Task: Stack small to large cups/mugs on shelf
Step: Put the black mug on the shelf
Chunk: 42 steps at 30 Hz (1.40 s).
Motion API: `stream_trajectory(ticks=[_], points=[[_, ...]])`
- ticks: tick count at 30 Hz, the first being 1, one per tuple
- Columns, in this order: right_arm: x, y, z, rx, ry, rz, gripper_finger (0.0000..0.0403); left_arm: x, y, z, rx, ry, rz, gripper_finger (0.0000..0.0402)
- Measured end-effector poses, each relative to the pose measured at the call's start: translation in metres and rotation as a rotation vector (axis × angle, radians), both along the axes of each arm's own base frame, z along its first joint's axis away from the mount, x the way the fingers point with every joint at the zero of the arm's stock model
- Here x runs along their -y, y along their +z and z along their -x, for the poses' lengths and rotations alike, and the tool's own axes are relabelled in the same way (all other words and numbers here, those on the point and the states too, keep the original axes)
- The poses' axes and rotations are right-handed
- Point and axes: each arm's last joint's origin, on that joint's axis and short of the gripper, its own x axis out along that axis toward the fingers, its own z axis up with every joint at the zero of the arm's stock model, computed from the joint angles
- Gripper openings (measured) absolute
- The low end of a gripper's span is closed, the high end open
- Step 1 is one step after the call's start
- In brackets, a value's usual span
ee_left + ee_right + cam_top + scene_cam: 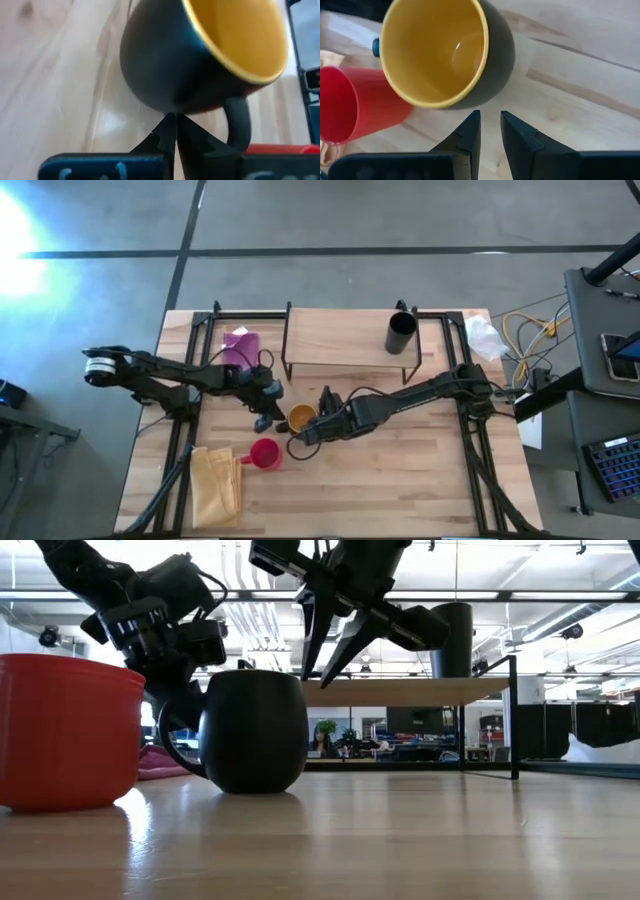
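The dark mug with a yellow inside [300, 418] [252, 730] stands upright on its base on the table in front of the shelf, its handle [175, 748] toward the table's left. My left gripper [264, 421] [172, 125] is shut, level with the mug's left side next to the handle. My right gripper [303, 436] [490, 122] hovers nearly shut above the mug, fingers pointing down, touching nothing. The red mug [263, 453] [350, 105] stands nearer the near edge. The black cup [401, 332] stands upright on the light-wood shelf [335, 340]. My left gripper has its shut fingertips [169, 120] at the dark mug's upper outer wall [165, 97], beside the handle [239, 122], coming level from the table's left. Whether they touch the wall I cannot tell.
A pink cloth [240, 348] lies left of the shelf and a yellow cloth [215, 480] near the table's near left corner. A crumpled white thing [485, 335] sits at the far right. Black frame rails [478, 460] run along both table sides. Bare wood [400, 480] lies right of the mugs.
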Motion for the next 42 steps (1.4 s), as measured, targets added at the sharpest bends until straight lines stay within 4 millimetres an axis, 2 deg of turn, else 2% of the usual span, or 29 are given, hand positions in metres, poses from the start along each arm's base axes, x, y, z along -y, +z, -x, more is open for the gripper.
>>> stream_trajectory(ticks=[8,18,22,27,33,38,42], points=[[-0.003,-0.01,0.0,0.015,0.0,-0.032,0.0067,0.007,0.008,-0.011,0.066,-0.042,0.054,0.0],[0.005,-0.012,-0.001,0.021,-0.002,0.011,0.0067,0.026,-0.003,-0.031,0.024,-0.098,0.095,0.0],[0.009,-0.018,0.0,0.001,-0.002,0.025,0.0068,0.034,-0.003,-0.037,0.056,-0.121,0.113,0.0],[0.008,-0.019,0.002,-0.017,0.009,0.022,0.0068,0.035,0.001,-0.039,0.073,-0.124,0.117,0.0],[0.008,-0.008,0.004,-0.031,0.028,0.037,0.0081,0.034,0.011,-0.032,0.093,-0.106,0.094,0.0],[0.01,0.018,0.007,0.006,0.041,0.079,0.0098,0.032,0.009,-0.025,0.064,-0.092,0.058,0.0],[0.015,0.023,0.009,-0.005,0.021,0.117,0.0112,0.032,0.005,-0.025,0.059,-0.092,0.058,0.0]])
